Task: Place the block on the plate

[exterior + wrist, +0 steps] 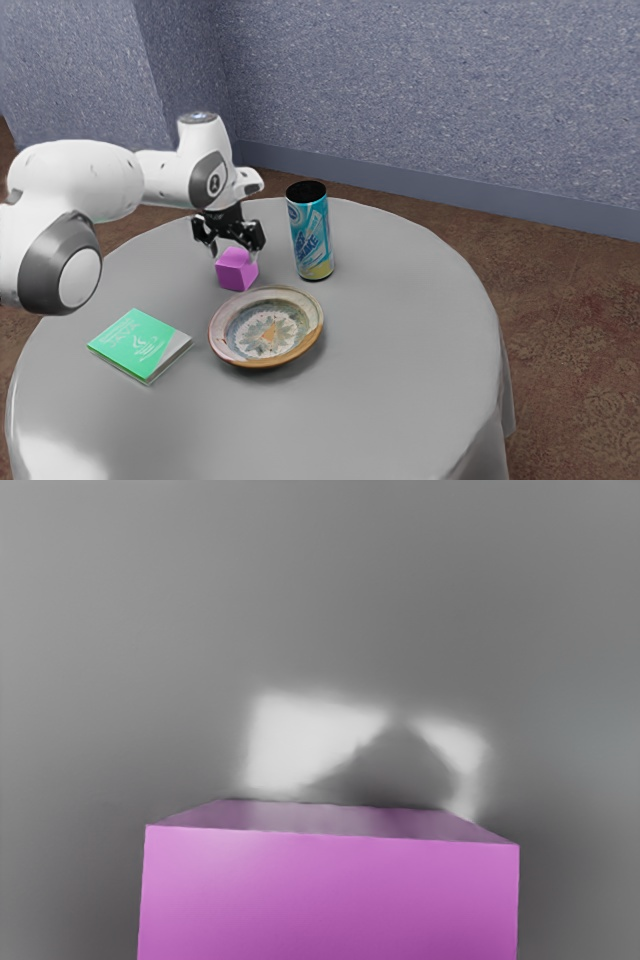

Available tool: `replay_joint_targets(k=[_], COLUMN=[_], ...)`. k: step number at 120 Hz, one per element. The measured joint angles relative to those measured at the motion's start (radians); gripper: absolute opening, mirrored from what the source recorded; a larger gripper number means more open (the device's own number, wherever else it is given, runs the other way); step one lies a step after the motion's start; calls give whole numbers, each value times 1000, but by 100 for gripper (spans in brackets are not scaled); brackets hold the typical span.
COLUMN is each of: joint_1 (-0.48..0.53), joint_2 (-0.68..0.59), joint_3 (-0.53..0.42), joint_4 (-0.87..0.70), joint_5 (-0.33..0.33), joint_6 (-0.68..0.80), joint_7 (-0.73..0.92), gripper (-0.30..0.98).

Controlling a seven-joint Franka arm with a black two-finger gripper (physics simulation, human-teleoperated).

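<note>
Block [329, 895] looms large in the wrist view, near square-on, so hold that yaw. Ext. view: your gripper [236, 256] is at the block, w/ plate [268, 356] just beside; can't tell if jaws are loose or clamped on it. Confirm grip b4 lifting straight up, avoid the tall can [312, 235], lower gently at plate ctr.

Block [330, 895] cut off in wrist view, green bk [125, 328] txt [142, 346] illegible.

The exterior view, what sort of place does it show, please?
Perhaps a lounge or meeting room, simulated: it has a round table covered in grey, a patterned brown carpet and speckled blue-grey walls.
</note>
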Motion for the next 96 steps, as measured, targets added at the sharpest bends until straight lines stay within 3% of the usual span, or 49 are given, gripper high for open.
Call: replay_joint_targets(k=[62,96], joint_1=[10,10], joint_2=[34,32], joint_3=[0,0], joint_4=[1,1], joint_5=[-50,-52], joint_6=[2,2], joint_7=[37,49], gripper=[68,45])
